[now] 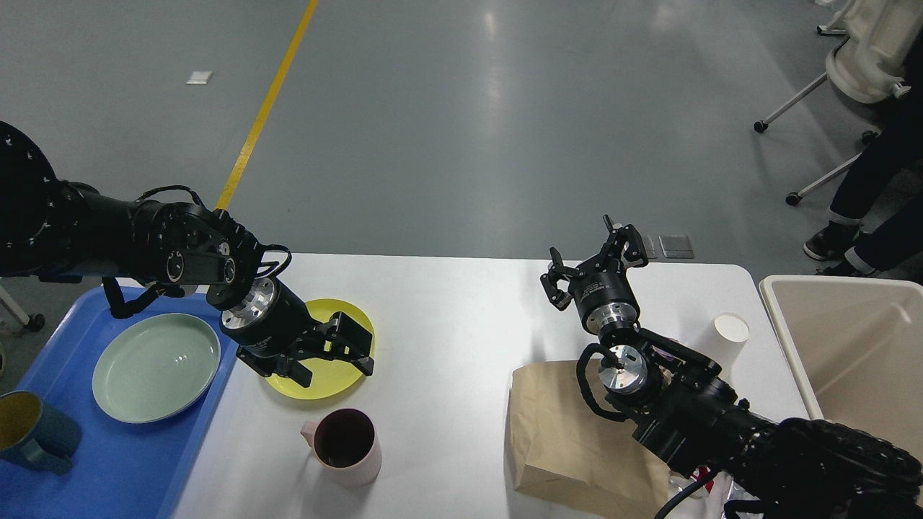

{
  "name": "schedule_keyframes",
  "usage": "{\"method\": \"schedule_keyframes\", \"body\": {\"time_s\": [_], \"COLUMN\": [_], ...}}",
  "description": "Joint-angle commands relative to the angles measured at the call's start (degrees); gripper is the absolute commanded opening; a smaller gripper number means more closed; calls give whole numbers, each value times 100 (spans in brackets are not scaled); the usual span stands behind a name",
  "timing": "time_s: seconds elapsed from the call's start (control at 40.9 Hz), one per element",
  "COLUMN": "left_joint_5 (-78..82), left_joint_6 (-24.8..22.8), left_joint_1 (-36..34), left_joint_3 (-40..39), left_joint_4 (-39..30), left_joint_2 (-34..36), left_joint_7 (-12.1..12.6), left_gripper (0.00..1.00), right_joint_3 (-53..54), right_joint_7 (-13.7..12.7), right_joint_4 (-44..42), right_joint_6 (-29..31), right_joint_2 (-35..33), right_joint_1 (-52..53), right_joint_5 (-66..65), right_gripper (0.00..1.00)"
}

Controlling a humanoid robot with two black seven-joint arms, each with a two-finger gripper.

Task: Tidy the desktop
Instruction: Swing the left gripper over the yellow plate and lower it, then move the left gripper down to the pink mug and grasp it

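Observation:
The white desktop point(447, 324) holds a yellow plate point(345, 317), a pink mug point(346, 445), a brown paper bag point(555, 432) and a white paper cup point(728, 335). My left gripper point(335, 364) is open well above the yellow plate, its fingers spread above the plate's middle and near part. My right gripper point(595, 263) is open and empty, raised above the back of the desktop, behind the paper bag and left of the paper cup.
A blue tray point(108, 461) at the left holds a pale green plate point(155, 366) and a dark teal mug point(32, 431). A beige bin point(851, 346) stands off the right end. A chair and a person's legs are at the far right.

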Motion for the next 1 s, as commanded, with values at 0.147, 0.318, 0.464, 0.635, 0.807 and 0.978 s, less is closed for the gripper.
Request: {"method": "schedule_keyframes", "body": {"time_s": [0.147,0.318,0.464,0.635,0.807,0.978], "left_joint_5": [0,9,26,26,88,70], "left_joint_6": [-1,-1,-79,-510,-958,-924], "left_joint_1": [11,-24,-24,19,125,222], "left_joint_3": [6,6,-3,-20,76,287], "left_joint_4": [-1,-1,-44,-264,-247,-45], "left_joint_2": [194,195,168,186,238,265], "left_joint_7": [0,0,0,0,-9,-70], "left_gripper": [100,100,100,100,100,100], "right_joint_3": [0,0,0,0,0,0], "right_joint_7": [2,2,2,2,2,2], "right_joint_4": [-4,-4,5,-4,-4,-4], "right_joint_6": [0,0,0,0,0,0], "right_joint_2": [0,0,0,0,0,0], "right_joint_1": [-1,-1,-1,-1,-1,-10], "right_joint_5": [0,0,0,0,0,0], "right_gripper": [100,100,100,100,100,100]}}
